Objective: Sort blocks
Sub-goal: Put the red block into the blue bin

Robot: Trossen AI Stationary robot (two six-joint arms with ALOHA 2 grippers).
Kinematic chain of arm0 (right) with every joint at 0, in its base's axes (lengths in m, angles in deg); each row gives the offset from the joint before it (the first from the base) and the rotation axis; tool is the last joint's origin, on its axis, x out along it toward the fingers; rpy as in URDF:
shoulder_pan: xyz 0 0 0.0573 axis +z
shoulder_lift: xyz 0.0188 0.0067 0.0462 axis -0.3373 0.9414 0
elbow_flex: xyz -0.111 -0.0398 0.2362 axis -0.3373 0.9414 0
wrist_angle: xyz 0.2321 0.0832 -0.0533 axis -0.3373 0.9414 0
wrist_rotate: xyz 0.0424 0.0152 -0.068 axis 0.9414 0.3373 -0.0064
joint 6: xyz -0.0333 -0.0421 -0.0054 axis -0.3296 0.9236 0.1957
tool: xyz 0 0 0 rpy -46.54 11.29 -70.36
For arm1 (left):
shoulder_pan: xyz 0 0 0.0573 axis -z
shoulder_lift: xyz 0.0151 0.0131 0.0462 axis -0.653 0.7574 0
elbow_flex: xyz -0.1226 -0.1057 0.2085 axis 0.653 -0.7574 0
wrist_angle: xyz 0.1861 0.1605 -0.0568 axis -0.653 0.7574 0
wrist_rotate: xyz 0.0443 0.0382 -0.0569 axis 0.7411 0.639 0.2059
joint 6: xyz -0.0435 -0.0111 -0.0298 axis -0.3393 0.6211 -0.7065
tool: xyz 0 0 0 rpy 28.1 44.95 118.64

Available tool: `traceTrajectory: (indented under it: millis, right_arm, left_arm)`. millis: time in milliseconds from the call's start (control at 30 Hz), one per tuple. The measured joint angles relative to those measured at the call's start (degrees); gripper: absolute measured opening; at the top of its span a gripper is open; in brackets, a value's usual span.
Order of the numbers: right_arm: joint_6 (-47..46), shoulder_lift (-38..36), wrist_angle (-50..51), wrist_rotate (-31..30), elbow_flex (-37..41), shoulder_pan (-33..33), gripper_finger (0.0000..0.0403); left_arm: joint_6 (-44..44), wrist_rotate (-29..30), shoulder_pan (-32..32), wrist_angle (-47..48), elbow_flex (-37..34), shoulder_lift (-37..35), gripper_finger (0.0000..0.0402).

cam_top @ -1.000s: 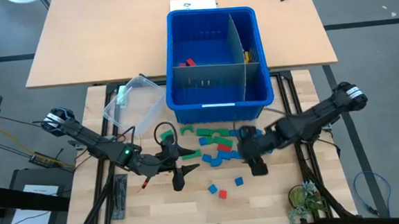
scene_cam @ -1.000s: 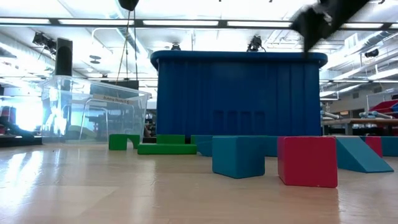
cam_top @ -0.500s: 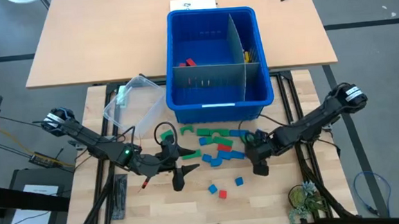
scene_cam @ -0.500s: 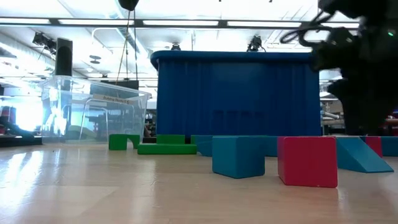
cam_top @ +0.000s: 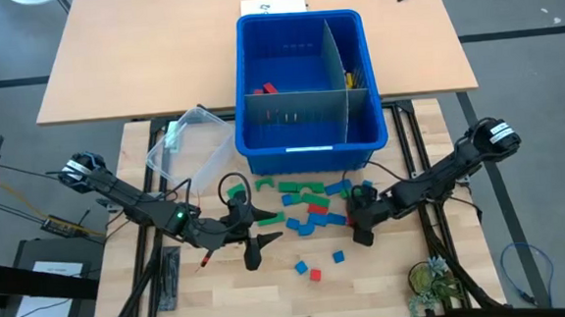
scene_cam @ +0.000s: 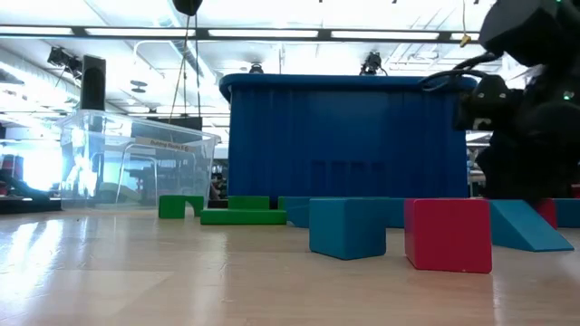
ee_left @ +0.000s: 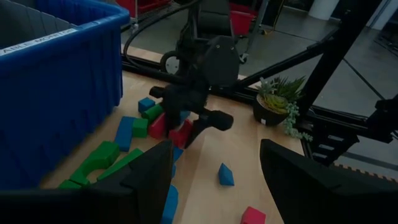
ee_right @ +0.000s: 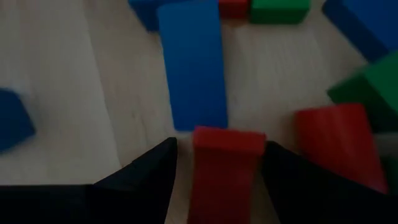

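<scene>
The wooden surface (cam_top: 388, 270) carries everything here. At its far side stands the blue bin (cam_top: 305, 78), split by grey dividers, with a few small pieces lying inside; I cannot make out each one. Beside the bin, toward my left arm's side, sits the clear plastic tub (cam_top: 189, 140), tilted on the surface.

My left arm reaches in high over the surface and my left tool (cam_top: 257, 231) hovers just short of the block cluster, its fingers spread apart with nothing between them. My right arm stretches in from the other side and my right tool (cam_top: 361, 228) is down at the near right edge of the cluster. In the right wrist view its two fingers stand apart on either side of a red block (ee_right: 225, 168), which lies between them; I cannot tell whether they touch it.

The blocks (cam_top: 310, 204) lie scattered on the surface just in front of the bin: green, blue and red pieces close together. A long blue block (ee_right: 193, 65) lies just beyond the red one. Three small ones sit apart nearer the front edge: a blue cube (cam_top: 300, 268), a red cube (cam_top: 315, 274) and another blue piece (cam_top: 338, 257).
</scene>
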Motion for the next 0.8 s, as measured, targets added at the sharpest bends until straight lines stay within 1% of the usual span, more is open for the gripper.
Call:
traceTrajectory:
  millis: [67, 167, 300, 367, 500, 533, 800]
  right_arm:
    - [-0.67, -0.08, -2.27, -1.58, 1.48, 0.02, 0.0228]
    - [-0.99, -0.09, -2.89, -3.36, 2.37, 0.02, 0.0228]
    - [2.53, -0.04, -2.97, -3.74, 2.51, 0.02, 0.0220]
    - [4.21, -0.04, -3.04, -4.25, 2.54, 0.02, 0.0202]
    - [5.52, 0.00, -3.02, -5.71, 2.56, -0.01, 0.0136]
    - [5.59, 0.00, -3.00, -5.90, 2.56, -0.02, 0.0129]
    - [5.60, 0.02, -3.04, -5.83, 2.61, -0.07, 0.0129]
  left_arm:
    - [0.00, 0.02, 0.00, 0.01, 0.01, -0.02, 0.0248]
    - [0.00, 0.02, 0.01, 0.02, 0.02, -0.02, 0.0248]
    - [0.00, 0.02, -0.01, 0.02, 0.02, -0.02, 0.0248]
    - [0.00, 0.02, 0.00, 0.00, 0.02, 0.00, 0.0248]
    - [0.00, 0.02, 0.00, 0.02, 0.00, -0.02, 0.0248]
    - [0.00, 0.02, 0.00, 0.02, 0.00, 0.00, 0.0248]
    - [0.00, 0.01, 0.00, 0.02, 0.02, -0.02, 0.0248]
